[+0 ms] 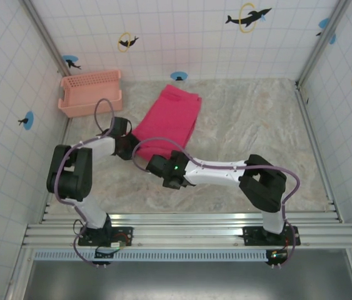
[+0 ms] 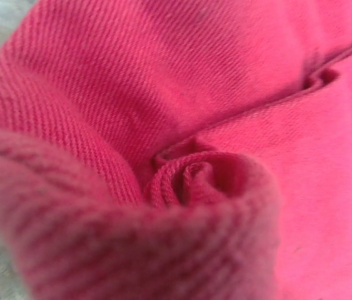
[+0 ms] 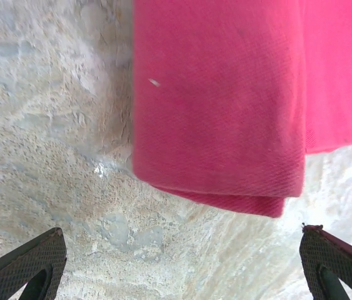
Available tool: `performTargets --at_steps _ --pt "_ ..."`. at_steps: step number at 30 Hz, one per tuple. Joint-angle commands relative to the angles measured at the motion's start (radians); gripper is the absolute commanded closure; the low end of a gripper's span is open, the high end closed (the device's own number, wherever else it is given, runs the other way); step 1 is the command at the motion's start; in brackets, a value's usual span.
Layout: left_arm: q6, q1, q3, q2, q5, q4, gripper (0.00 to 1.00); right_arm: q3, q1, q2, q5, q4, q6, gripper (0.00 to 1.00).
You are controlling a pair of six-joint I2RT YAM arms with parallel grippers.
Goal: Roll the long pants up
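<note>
1. Top view: long pants (image 1: pixel 169 115) lay folded, far-centre on table (image 1: pixel 244 125), right of basket (image 1: pixel 91 94). Left gripper (image 1: pixel 127 147) was at their near-left corner, grip can't tell. Right gripper (image 1: pixel 153 164) was near their near edge.
2. Left wrist: pants (image 2: pixel 213 175) curled up close; a loose curl could unwind.
3. Right wrist: right gripper (image 3: pixel 181 240) was released, nothing btwn jaws, pants' edge (image 3: pixel 226 106) just beyond. A one-sided pull could skew the roll.

One pair of long pants (image 1: pixel 170 115), one basket (image 1: pixel 89 106), one table (image 1: pixel 251 125), two arms, left arm (image 1: pixel 75 169) and right arm (image 1: pixel 226 170)
</note>
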Motion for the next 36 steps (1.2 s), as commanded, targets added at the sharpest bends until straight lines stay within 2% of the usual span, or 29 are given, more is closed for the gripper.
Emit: performTargets --at_steps 1,14,20,27,29,31,36 --pt "0.059 -0.029 0.047 0.062 0.014 -0.231 1.0 0.056 0.018 0.019 0.098 0.023 0.002 0.01" --pt "0.159 -0.043 0.211 0.163 -0.005 -0.374 1.0 0.223 0.036 0.253 0.183 0.027 -0.042 0.01" --pt "0.184 -0.05 0.228 0.17 -0.016 -0.4 1.0 0.265 0.001 0.328 0.264 0.026 -0.042 0.01" --pt "0.188 -0.058 0.227 0.177 -0.017 -0.402 1.0 0.279 -0.024 0.379 0.302 0.038 -0.066 0.0" --pt "0.183 -0.058 0.225 0.18 -0.015 -0.402 1.0 0.284 -0.023 0.382 0.327 0.042 -0.072 0.06" --pt "0.179 -0.058 0.225 0.182 -0.012 -0.399 1.0 0.278 -0.02 0.412 0.331 0.043 -0.076 0.16" --pt "0.173 -0.06 0.239 0.188 -0.005 -0.398 1.0 0.246 -0.006 0.432 0.388 0.072 -0.079 0.55"
